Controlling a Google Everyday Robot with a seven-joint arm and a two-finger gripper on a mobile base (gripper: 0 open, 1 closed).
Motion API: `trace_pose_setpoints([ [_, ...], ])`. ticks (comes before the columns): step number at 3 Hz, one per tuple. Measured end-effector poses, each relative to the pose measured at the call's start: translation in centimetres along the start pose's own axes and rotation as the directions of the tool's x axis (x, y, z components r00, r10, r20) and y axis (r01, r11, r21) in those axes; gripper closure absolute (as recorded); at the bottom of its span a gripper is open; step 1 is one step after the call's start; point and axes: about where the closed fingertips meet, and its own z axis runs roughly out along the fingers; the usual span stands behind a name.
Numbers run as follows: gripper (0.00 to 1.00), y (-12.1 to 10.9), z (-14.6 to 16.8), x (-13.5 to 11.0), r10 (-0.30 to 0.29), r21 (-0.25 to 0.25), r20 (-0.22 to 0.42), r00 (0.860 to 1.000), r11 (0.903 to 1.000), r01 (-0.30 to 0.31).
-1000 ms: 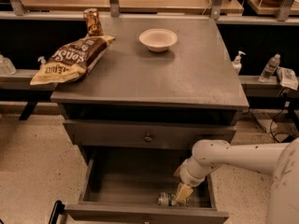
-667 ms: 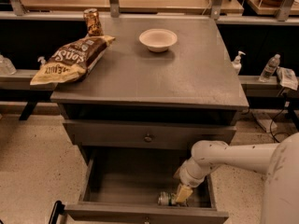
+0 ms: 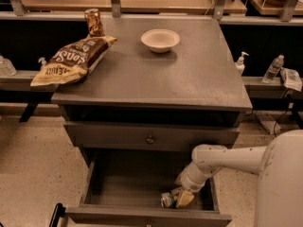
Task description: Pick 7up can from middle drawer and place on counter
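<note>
The 7up can (image 3: 166,200) lies on its side on the floor of the open middle drawer (image 3: 123,193), near the front right corner, with one end facing the camera. My gripper (image 3: 182,197) is down inside the drawer, right against the can's right side. The white arm (image 3: 222,157) reaches in from the right. The grey counter (image 3: 189,74) is the cabinet top above the drawer.
On the counter stand a white bowl (image 3: 160,40), a brown chip bag (image 3: 71,60) at the left and a brown-copper can (image 3: 94,21) at the back left. A closed drawer with a knob (image 3: 150,139) sits above the open one. Bottles (image 3: 273,69) stand on a shelf at the right.
</note>
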Motion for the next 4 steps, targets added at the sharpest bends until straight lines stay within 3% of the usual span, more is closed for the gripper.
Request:
trace_pose_setpoints([
  [1,0.35,0.3,1.1,0.1,-0.001,-0.026,0.0,1.0,0.9997,0.001],
  [3,0.79,0.7,1.9,0.1,-0.012,-0.037,0.032,0.999,0.9992,0.013],
  [4,0.99,0.8,0.6,0.2,-0.007,-0.011,0.109,0.994,0.9999,0.008],
])
